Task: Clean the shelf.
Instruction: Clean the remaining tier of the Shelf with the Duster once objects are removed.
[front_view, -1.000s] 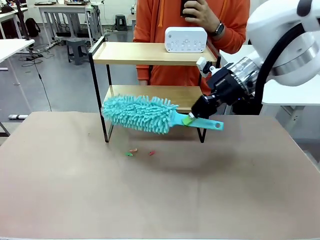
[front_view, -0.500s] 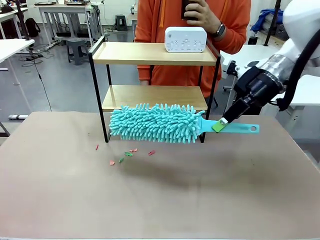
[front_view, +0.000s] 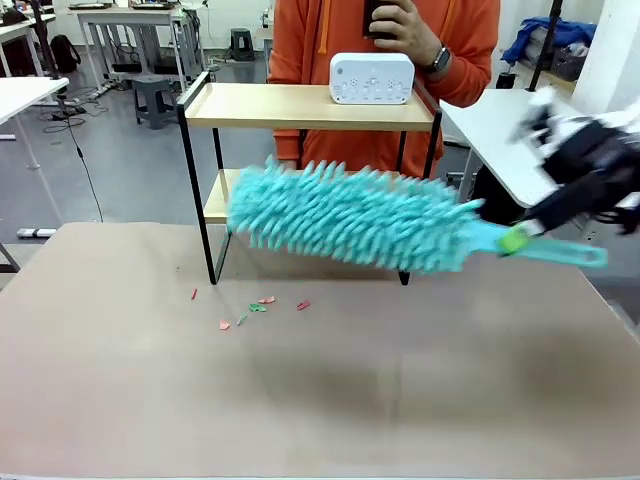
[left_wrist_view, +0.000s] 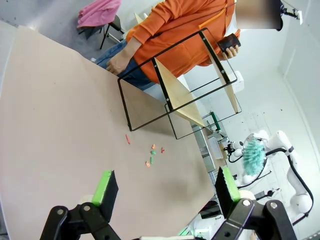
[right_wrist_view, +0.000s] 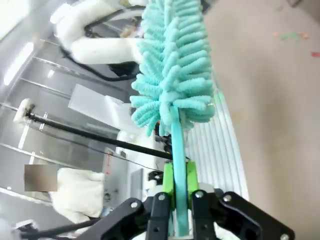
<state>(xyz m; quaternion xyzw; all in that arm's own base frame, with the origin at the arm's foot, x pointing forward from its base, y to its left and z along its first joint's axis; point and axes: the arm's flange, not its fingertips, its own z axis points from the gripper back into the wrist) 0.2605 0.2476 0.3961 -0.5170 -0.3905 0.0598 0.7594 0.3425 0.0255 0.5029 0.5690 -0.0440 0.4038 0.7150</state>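
Jaws of the right gripper (right_wrist_view: 179, 182) are clenched on the thin handle (right_wrist_view: 176, 142) of a teal duster (front_view: 350, 215), green pads pressed to either side. Those of the left gripper (left_wrist_view: 166, 186) stand wide apart, grasping nothing, above the table (front_view: 400, 400).

The shelf (front_view: 300, 107) stands at the table's far edge, in front of a person in orange, with a white device (front_view: 371, 78) on its top board. The duster head hangs tilted across the front of the lower board (front_view: 215, 200), tip toward the left legs. Blur makes it uncertain whether the fibres touch the frame. Small coloured scraps (front_view: 258, 306) lie on the table just before the shelf.

Judgement: the lower board has been swept, and the duster is being lifted away to the right. In any further sweeping, the head should be levelled with the board and drawn outward in flat strokes. It must stay clear of the slim legs so the light rack is not pushed or tipped. The top board calls for care around the device.
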